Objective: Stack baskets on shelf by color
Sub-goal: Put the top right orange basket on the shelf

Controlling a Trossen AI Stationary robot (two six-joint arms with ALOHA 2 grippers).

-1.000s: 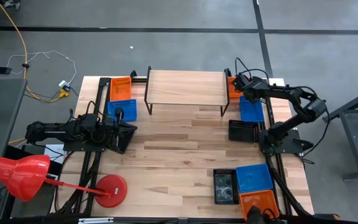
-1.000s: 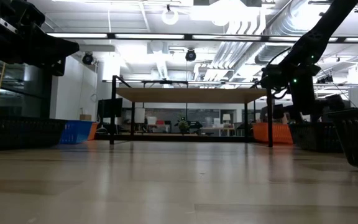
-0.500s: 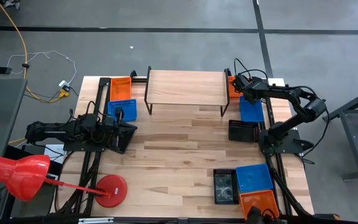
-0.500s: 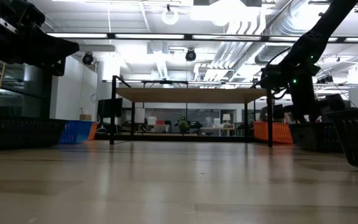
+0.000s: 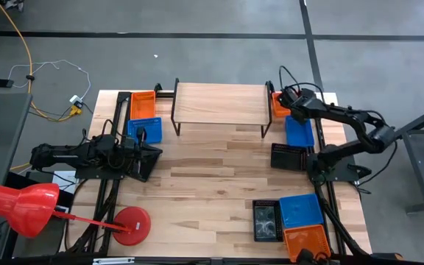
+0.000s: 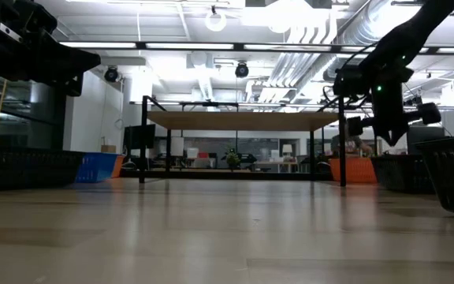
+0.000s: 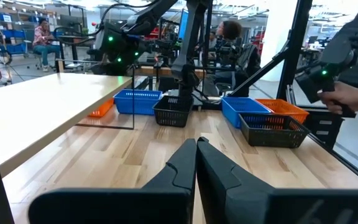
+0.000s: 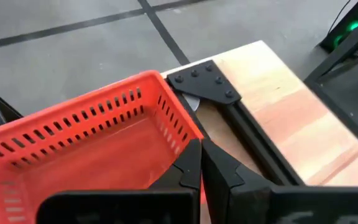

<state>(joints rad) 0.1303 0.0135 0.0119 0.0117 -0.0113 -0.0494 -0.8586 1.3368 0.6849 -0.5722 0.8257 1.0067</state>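
The shelf [image 5: 219, 103] stands at the table's far middle. Right of it lie an orange basket [image 5: 278, 105], a blue basket [image 5: 299, 131] and a black basket [image 5: 288, 154]. My right gripper [image 5: 287, 99] is over the orange one and shut on it [image 8: 92, 137]. Another orange basket [image 5: 143, 104] and a blue one [image 5: 144, 129] lie left of the shelf. A black basket [image 5: 266, 219], a blue one [image 5: 301, 210] and an orange one [image 5: 307, 240] sit at the near right. My left gripper [image 5: 155, 152] is shut and level at the left, holding nothing. My right gripper pinches the rim of the orange basket's side wall [image 8: 182, 134], the one facing the table's right edge, near a corner. One finger [image 8: 188, 165] is inside the basket, the other outside. The fingers slant down from the right. Whether the basket is clear of the table I cannot tell.
A red lamp [image 5: 20, 206] with a round base [image 5: 131, 224] stands at the near left. Black metal frames run along both table sides [image 5: 322, 184]. In the left wrist view a person's hand [image 7: 347, 99] shows beyond the table's right side.
My right gripper has risen a little. The orange basket beside the shelf has shifted slightly toward the table's right edge.
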